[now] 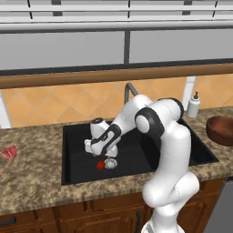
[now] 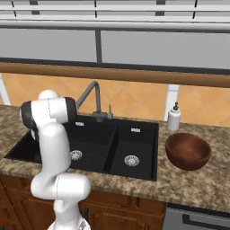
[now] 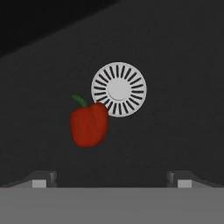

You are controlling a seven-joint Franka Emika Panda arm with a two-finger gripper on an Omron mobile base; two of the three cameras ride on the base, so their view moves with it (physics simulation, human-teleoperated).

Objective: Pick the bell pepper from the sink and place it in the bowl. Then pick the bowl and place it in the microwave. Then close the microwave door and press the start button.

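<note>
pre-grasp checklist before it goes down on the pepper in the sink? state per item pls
1. Gripper open: ok, fingertips stand wide apart in the hand view.
2. Bell pepper lined up between the fingertips: not ok, it sits left of centre.
3. Pepper free of clutter: ok, it lies on the sink floor with just the drain ring beside it.
4. Gripper empty: ok, nothing between the fingertips.
5. Bowl ready: ok, upright on the counter right of the sink, nothing inside.
6. Gap left above the pepper: cannot tell.

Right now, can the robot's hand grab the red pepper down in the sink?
Probably yes. The gripper hangs open just above the pepper, which lies beside the drain with nothing between.
</note>
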